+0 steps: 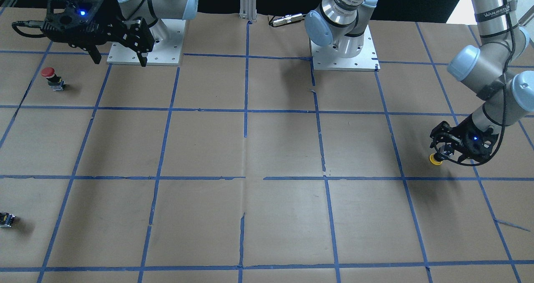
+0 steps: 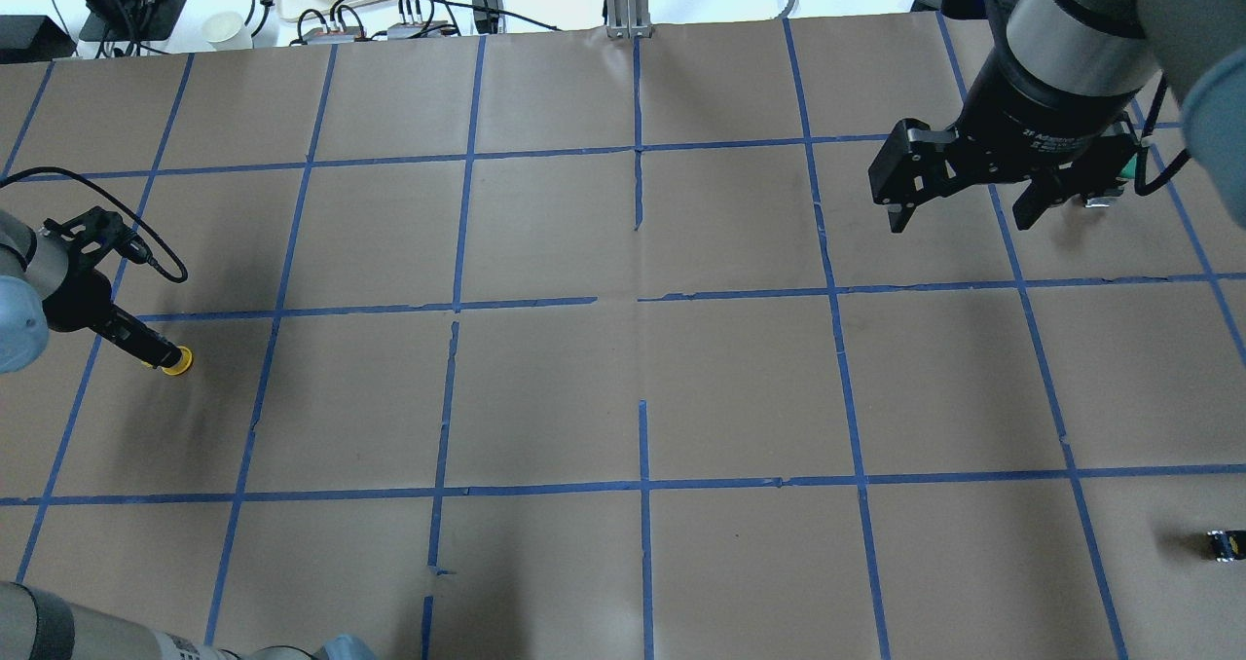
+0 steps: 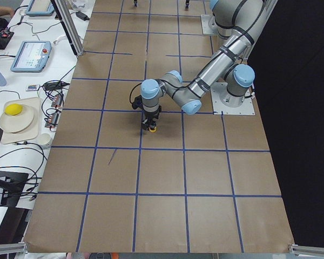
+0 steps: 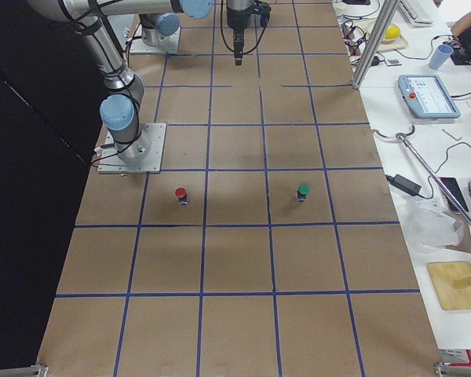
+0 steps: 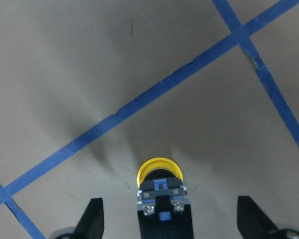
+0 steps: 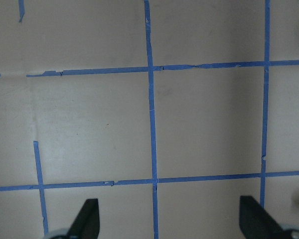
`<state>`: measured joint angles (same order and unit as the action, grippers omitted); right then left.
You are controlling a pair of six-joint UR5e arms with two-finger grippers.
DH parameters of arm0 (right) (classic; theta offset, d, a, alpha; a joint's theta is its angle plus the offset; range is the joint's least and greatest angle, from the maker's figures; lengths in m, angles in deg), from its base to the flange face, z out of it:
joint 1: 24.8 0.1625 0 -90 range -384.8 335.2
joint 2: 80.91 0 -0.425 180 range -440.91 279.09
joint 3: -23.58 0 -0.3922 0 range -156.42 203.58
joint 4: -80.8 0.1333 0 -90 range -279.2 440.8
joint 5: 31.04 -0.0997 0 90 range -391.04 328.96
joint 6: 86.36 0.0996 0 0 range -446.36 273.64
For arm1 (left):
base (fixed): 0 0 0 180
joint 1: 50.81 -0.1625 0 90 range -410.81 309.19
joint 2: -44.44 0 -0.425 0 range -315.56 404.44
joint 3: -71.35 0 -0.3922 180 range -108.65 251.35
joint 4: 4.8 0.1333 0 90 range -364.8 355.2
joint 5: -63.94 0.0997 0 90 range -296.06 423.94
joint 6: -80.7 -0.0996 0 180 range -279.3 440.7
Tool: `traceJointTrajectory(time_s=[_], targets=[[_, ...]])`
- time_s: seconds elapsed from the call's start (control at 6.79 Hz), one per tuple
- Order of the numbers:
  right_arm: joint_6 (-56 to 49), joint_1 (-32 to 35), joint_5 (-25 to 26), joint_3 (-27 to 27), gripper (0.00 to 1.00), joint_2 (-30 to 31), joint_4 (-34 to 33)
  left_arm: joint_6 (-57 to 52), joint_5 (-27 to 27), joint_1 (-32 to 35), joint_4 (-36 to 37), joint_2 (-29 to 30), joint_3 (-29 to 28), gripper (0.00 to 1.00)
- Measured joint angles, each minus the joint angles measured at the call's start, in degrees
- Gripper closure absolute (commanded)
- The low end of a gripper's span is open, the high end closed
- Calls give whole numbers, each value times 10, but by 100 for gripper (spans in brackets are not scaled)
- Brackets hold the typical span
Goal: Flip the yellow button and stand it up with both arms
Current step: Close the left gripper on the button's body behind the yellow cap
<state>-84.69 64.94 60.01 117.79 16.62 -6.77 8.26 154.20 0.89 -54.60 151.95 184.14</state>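
Left wrist-mounted view: left jaws spread wide either side of yellow button, gripping nothing, clear of its block on both sides. Yellow cap toward bench, switch block nearer lens. Right jaws equally wide, empty, high over far end.
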Motion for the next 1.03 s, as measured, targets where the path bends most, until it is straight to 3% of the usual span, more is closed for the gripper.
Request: traceJointTrajectory(time_s=[0.15,0.29,0.44,0.88,1.03], targets=[[0,0,0,0,0,0,0,0,1,0,1,1,1,29],[0,0,1,0,0,0,0,2,4,0,-1,1,2,54],[0,0,1,1,0,0,0,3,7,0,-4,1,2,68],[0,0,0,1,0,1,1,4,10,2,-6,-5,1,92],[0,0,0,1,0,2,1,4,9,5,-9,-11,-1,92]])
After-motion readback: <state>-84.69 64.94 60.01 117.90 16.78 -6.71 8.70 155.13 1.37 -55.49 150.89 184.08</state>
